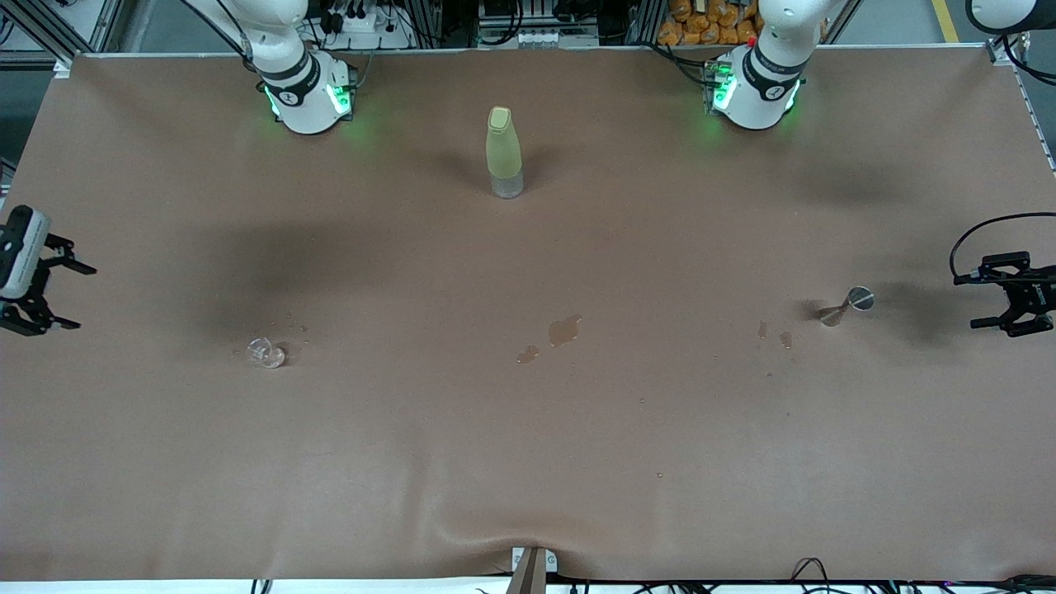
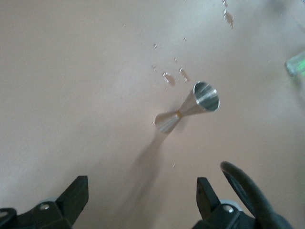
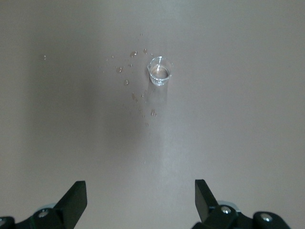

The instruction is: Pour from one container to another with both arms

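You're looking at a task barely starting: the right gripper (image 1: 51, 295) and left gripper (image 1: 1002, 301) are hanging spread wide w/ nothing held, glass cup (image 1: 266, 353) and jigger (image 1: 847, 305) are sitting untouched at opposite table ends, so grasping & pouring are still waiting.

light: even, overhead, moderately bright | shadows: soft dark patches lay on the tabletop (image 1: 528, 462) below each arm; the bottle (image 1: 504, 153) cast a faint one | glare: green glow at both bases; bright glint on the jigger (image 2: 188, 109) | blur: left wrist view was slightly soft
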